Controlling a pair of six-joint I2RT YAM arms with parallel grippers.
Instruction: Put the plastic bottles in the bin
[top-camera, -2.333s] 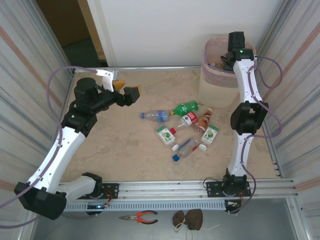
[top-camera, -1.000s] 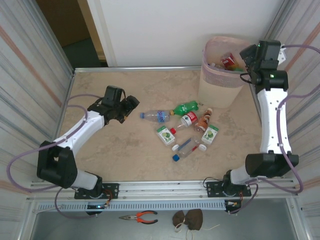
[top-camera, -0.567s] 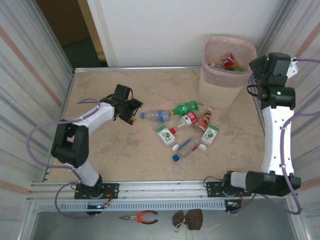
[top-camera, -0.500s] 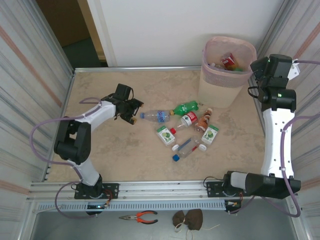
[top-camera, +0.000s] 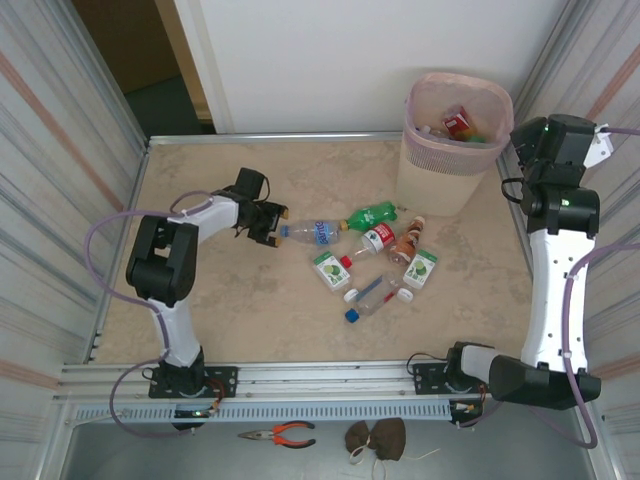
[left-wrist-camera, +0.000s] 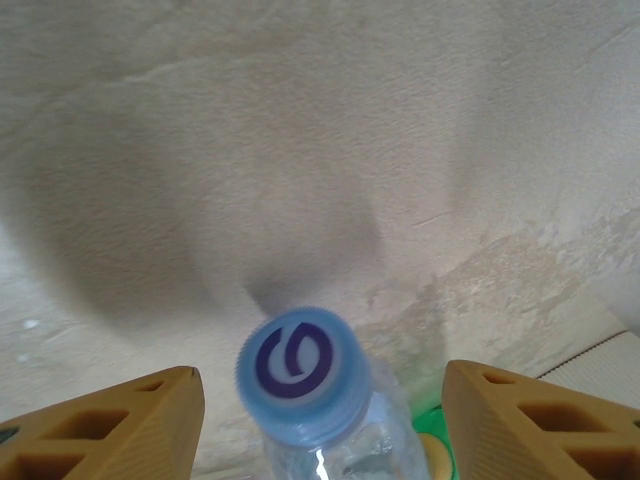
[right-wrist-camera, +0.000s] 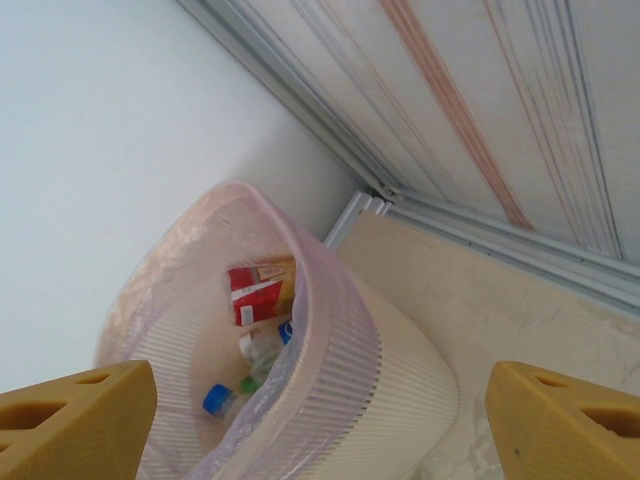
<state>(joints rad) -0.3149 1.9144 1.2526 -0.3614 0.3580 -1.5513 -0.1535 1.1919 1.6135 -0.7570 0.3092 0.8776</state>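
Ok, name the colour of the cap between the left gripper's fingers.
The cap is light blue with a purple swirl; clearest in the left wrist view.

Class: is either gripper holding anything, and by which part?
Nothing is held. The left gripper straddles the clear bottle at its blue cap, gaps on both sides; the right gripper is open and empty.

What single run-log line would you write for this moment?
left gripper: open, straddling cap of clear bottle | right gripper: open, empty, beside bin

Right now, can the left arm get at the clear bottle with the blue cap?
Probably yes: the left pincer brackets the clear bottle at its blue cap, fingers apart, nothing between.
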